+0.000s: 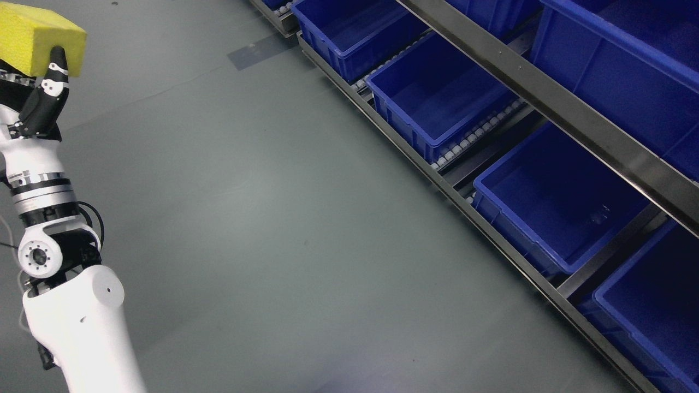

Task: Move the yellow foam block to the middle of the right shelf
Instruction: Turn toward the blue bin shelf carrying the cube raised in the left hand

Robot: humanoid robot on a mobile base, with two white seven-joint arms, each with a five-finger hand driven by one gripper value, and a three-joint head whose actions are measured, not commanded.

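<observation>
Currently | left robot hand (41,90) is gripping the yellow foam block (38,35) at upper left | blue bins (437,93) are sitting on the shelf (546,87), well apart at right

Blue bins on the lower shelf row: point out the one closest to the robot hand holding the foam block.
The farthest-back fully visible bin, at the picture's top centre. It sits nearest the left robot hand gripping the yellow foam block; the other bins run off down and right.

Even overhead light, soft glare patches on grey floor (284,218), sharp focus, bins' (551,202) interiors dim
</observation>
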